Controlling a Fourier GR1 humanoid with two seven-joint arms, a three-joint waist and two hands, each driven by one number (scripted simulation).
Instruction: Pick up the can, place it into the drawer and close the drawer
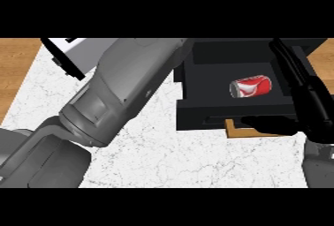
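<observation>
- Right hand (306, 103) lay along open drawer's (195, 84) right side, fingers straight, thumb at front panel; likely set to push it shut
- can (250, 86) lay sideways inside; left hand unseen

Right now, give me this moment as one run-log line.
red metal can: lying inside open black drawer | right robot hand: at drawer front, fingers along it | left robot hand: hidden | drawer not yet closed
</observation>
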